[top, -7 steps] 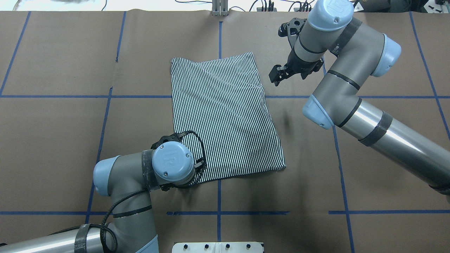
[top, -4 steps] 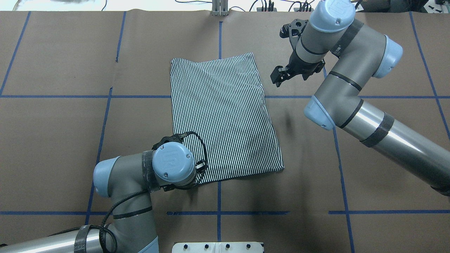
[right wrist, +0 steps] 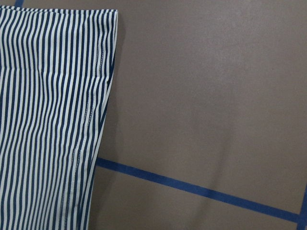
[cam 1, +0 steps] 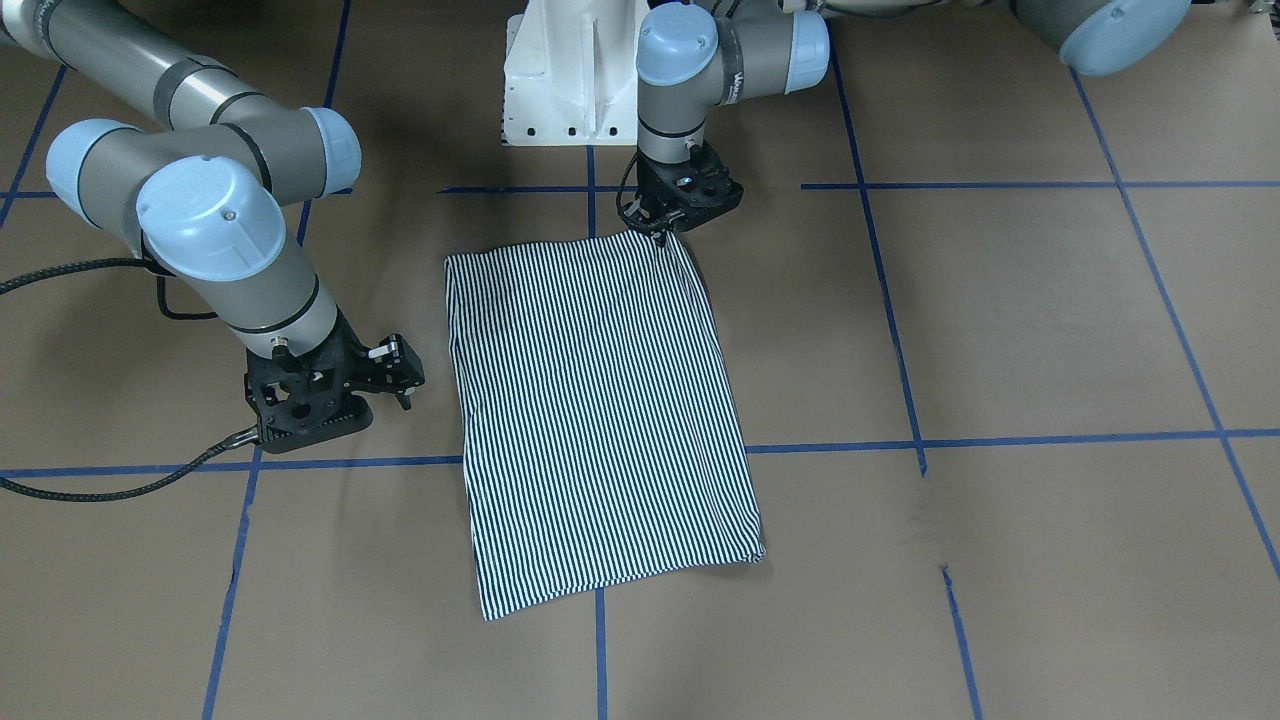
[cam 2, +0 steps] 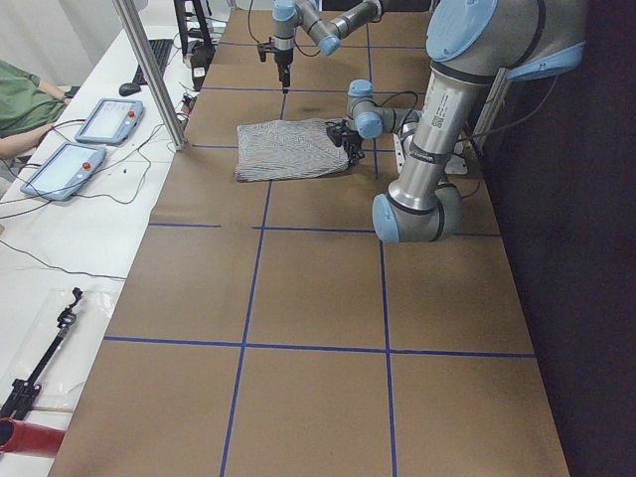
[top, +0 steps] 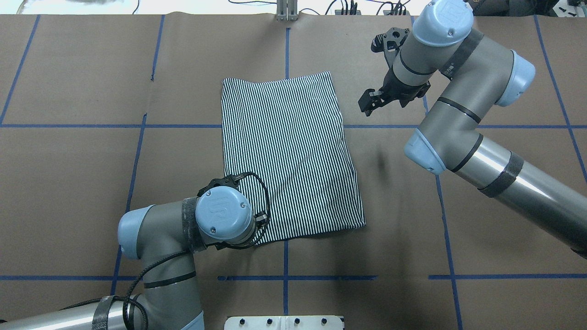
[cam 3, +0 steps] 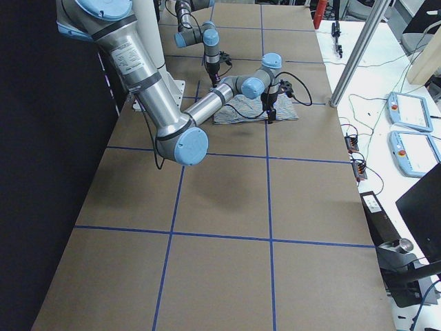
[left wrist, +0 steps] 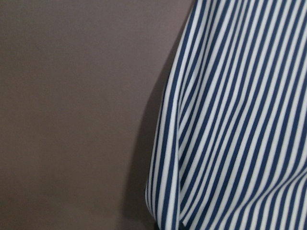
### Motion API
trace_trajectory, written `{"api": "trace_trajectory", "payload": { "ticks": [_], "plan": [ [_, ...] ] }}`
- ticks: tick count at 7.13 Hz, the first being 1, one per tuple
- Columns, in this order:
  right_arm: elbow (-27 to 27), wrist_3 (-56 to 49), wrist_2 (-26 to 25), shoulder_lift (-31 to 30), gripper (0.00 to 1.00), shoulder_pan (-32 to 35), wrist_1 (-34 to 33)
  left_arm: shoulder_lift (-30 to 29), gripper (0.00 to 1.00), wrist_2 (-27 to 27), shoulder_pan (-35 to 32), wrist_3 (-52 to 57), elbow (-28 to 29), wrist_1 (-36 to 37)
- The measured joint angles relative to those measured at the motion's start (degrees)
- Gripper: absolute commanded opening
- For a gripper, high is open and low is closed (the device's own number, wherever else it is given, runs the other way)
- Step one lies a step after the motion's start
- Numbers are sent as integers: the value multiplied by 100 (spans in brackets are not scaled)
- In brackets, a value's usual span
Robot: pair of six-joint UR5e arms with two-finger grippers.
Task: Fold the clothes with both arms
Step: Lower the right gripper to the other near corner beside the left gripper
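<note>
The folded striped shirt (top: 289,151), flat at mid surface (top: 412,220), is judged light and limp, best gripped at corners; its near corner is pinched by the left end effector (cam 1: 663,232), while the right end effector (top: 368,102) is held spread beside it.

The brown-papered table (top: 69,192) bears a grid of blue tape lines (top: 69,125); the striped polo shirt (top: 289,151), folded to a rectangle, lies near its middle.

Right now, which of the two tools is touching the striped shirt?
The left tool, pinching the striped shirt's corner. The right tool hangs apart from it, over bare table.
</note>
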Motion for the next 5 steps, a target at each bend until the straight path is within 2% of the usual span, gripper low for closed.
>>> {"api": "trace_trajectory", "payload": {
  "ticks": [2, 4, 5],
  "plan": [
    [371, 1208, -8, -136, 100, -390, 16, 118, 0, 8, 0, 41, -168, -8],
    [712, 3209, -148, -170, 100, -1144, 43, 166, 0, 29, 2, 225, -229, -15],
    [852, 4201, -380, -154, 100, -1554, 47, 175, 0, 46, 9, 297, -235, -17]
  ]
}}
